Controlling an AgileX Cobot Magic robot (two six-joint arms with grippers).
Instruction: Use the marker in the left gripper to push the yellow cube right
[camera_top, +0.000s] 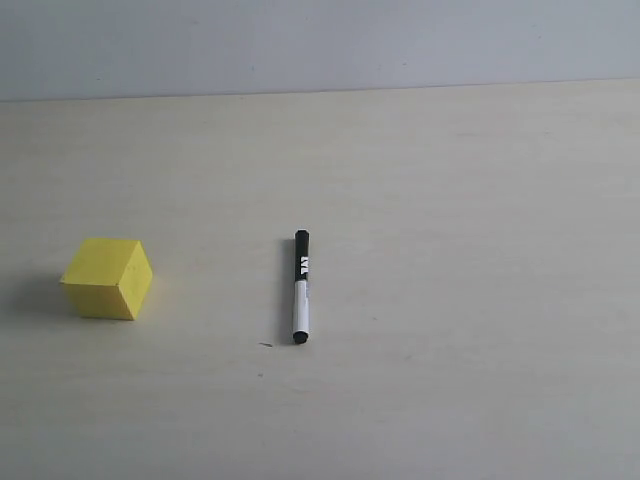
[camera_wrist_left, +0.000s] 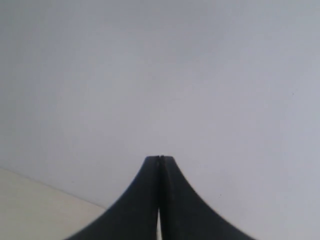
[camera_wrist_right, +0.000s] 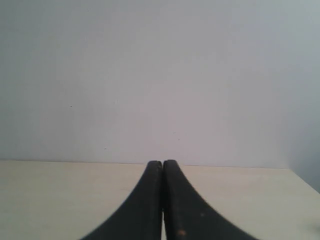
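The yellow cube (camera_top: 107, 278) sits on the pale table at the left of the exterior view. To its right, about a cube's width and a half away, the marker (camera_top: 300, 287) lies flat and alone, black half pointing away, white barrel and black tip toward the front. Neither arm shows in the exterior view. In the left wrist view my left gripper (camera_wrist_left: 160, 158) is shut with nothing between its jaws, facing the grey wall. My right gripper (camera_wrist_right: 162, 163) is likewise shut and empty, pointing over the table toward the wall.
The beige table (camera_top: 450, 300) runs back to a grey wall (camera_top: 320, 40). A tiny dark speck (camera_top: 266, 345) lies just left of the marker's tip. A corner of the table (camera_wrist_left: 35, 205) shows in the left wrist view.
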